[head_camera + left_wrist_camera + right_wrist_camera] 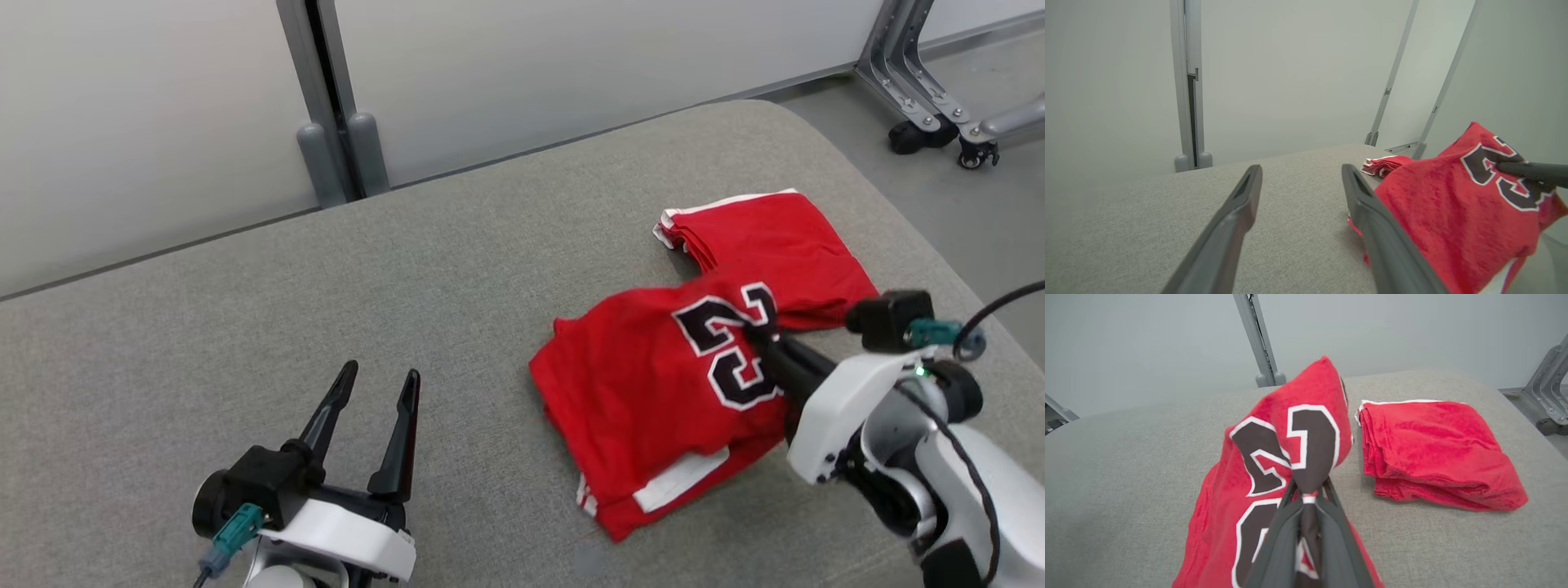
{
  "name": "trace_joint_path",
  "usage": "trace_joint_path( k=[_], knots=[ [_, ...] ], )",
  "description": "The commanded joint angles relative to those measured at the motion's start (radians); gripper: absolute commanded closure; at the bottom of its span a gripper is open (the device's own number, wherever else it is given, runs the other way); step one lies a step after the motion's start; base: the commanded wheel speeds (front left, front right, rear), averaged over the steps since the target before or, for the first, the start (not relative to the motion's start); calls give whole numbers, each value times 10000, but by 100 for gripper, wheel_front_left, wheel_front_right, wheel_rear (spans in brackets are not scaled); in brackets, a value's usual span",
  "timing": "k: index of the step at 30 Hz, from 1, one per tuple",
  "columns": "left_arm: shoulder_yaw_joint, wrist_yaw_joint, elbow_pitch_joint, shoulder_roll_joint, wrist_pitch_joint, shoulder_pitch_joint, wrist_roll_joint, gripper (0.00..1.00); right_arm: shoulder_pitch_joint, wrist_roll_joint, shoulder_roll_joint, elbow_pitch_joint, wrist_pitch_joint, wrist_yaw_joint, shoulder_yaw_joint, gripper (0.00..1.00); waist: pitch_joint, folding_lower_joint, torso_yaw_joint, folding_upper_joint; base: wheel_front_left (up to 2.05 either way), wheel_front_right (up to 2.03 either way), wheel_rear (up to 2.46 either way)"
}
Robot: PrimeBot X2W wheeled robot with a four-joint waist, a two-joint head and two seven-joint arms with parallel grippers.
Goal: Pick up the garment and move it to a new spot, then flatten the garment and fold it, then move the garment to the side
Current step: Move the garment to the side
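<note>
You are looking at a wide grey fabric-covered table that runs from the near edge to a pale panelled wall at the far side. The garment, a red jersey with white trim and a black number 23 outlined in white, sits on the right half of the table, well clear of the left half. Beyond it, a separate red garment lies folded in stacked layers. The jersey's section carrying the number is bunched and partly raised off the surface, and its near left corner rests on the table with a white band showing. Your right arm's white forearm comes in from the near right. The right gripper has its two dark fingers pinched together on a fold of the cloth right at the number, so that a peak of fabric stands up past the fingertips in the right wrist view. Your left gripper is at the near left, well apart from the jersey, with its fingers spread and nothing between them but bare table. Beyond the table's far right corner, a grey metal frame stands on the floor on small black castors, and a grey post rises against the wall at the far left.
</note>
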Motion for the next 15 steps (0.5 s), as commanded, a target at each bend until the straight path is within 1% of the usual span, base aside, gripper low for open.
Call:
trace_joint_path(
  k=[1,6,7,10,15],
  knots=[
    [-10,-37,-7,99,-10,-269,78,0,-521,-13,-187,131,-159,2,155,100,364,0,-77,0,0,0,0],
    [-138,-79,49,230,35,-730,213,0,-2111,477,-572,695,-576,2,613,100,1214,0,4,0,0,0,0],
    [-138,-79,49,230,35,-730,213,0,-2111,477,-572,695,-576,2,613,100,1214,0,4,0,0,0,0],
    [-245,-117,30,345,115,-1039,291,0,-2989,782,-943,1279,-632,2,818,100,1778,0,125,0,0,0,0],
    [-365,-135,32,518,217,-1472,352,0,-4066,1140,-1784,2320,-677,0,865,100,2439,0,373,0,0,0,0]
  ],
)
